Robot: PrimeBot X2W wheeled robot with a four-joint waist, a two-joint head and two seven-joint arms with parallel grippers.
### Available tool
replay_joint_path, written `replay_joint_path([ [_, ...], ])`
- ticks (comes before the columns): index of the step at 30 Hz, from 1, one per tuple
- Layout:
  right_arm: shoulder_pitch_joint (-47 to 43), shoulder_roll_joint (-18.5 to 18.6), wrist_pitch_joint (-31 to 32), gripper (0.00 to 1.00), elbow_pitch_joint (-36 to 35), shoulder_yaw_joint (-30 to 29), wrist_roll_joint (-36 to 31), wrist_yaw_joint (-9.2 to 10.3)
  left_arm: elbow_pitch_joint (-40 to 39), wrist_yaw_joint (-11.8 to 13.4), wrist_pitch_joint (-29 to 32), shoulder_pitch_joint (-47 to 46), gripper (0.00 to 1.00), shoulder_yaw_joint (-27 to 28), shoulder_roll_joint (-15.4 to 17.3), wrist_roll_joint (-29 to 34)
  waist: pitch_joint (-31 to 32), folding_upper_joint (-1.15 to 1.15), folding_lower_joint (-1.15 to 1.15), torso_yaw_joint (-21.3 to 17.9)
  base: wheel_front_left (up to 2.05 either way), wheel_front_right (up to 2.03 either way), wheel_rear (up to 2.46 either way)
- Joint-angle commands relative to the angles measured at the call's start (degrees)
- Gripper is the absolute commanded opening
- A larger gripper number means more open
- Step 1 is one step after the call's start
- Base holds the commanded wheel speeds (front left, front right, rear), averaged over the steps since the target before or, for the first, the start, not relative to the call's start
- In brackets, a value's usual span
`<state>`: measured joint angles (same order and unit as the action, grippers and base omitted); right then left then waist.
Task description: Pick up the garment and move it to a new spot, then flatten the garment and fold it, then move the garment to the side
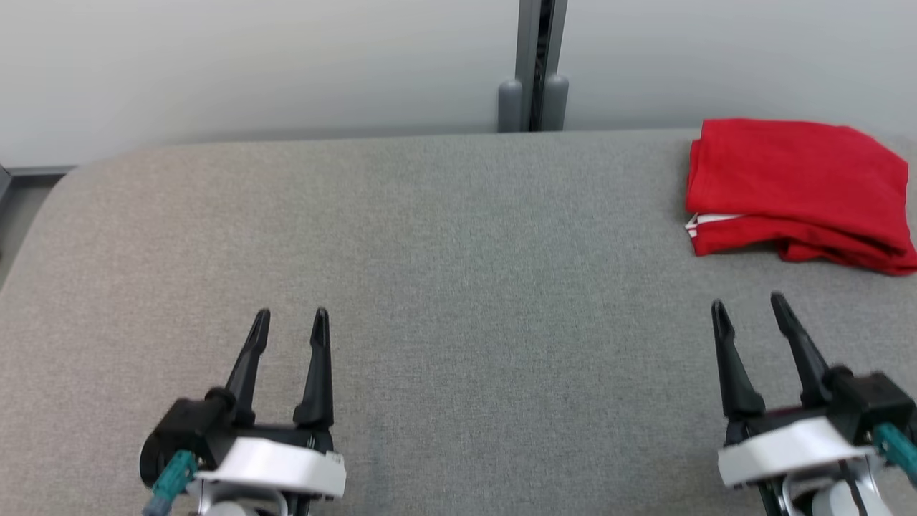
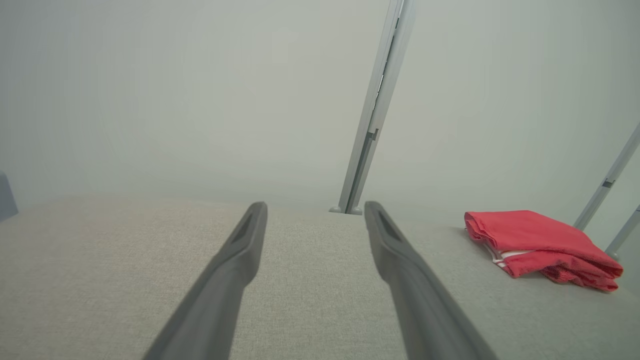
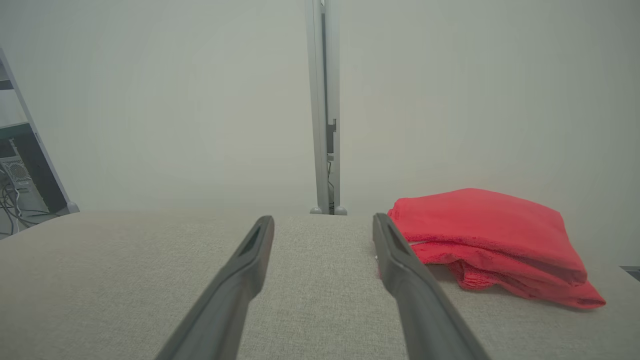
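A red garment (image 1: pixel 799 190) lies folded in a compact stack at the far right of the grey fabric table (image 1: pixel 458 287), with a thin white stripe showing at its left edge. The same garment (image 2: pixel 540 247) appears at the right of the left wrist view, and as the folded garment (image 3: pixel 490 242) just right of the fingers in the right wrist view. My left gripper (image 1: pixel 290 319) rests open at the lower left, nothing between its fingers. My right gripper (image 1: pixel 749 304) stands open at the lower right, a short way in front of the garment and apart from it.
A pale wall stands behind the table, with a grey upright post (image 1: pixel 534 68) at its middle back edge. The table's left corner is rounded (image 1: pixel 64 186). A rack with cables (image 3: pixel 17 170) stands off the table's left end.
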<state>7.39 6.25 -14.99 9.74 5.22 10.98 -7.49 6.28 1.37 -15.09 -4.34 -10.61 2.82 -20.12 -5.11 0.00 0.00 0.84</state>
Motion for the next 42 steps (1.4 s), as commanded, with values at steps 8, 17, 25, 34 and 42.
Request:
replay_joint_path([
  [8,-9.72,-1.48,-0.30,1.00,-3.61,-0.83,-0.36,-0.01,-1.37,-1.32,-0.02,6.58,1.00,2.49,0.21,5.24,5.36,0.00,0.00,0.45,0.00,0.00,0.00],
  [17,-11.13,-2.34,-0.30,1.00,-4.88,-1.54,-0.29,-0.01,-1.17,-1.73,-0.02,7.72,1.00,2.89,0.19,5.55,6.04,0.00,0.00,0.77,0.00,0.00,0.00],
  [25,-11.35,-2.58,-0.30,1.00,-5.76,-2.19,-0.87,-0.01,-0.35,-1.58,-0.02,7.99,1.00,3.19,0.20,5.89,6.07,0.00,0.00,1.07,0.00,0.00,0.00],
  [34,-11.61,-2.64,-0.30,1.00,-5.68,-2.07,-1.02,-0.01,0.47,-1.30,-0.02,8.00,1.00,3.05,0.20,5.57,6.44,0.00,0.00,1.01,0.00,0.00,0.00],
  [42,-12.21,-2.93,0.27,0.00,-3.65,-1.66,0.10,0.00,2.34,-1.29,0.16,8.64,0.00,2.63,-0.16,4.60,6.44,0.00,0.00,1.04,0.00,0.00,0.00],
])
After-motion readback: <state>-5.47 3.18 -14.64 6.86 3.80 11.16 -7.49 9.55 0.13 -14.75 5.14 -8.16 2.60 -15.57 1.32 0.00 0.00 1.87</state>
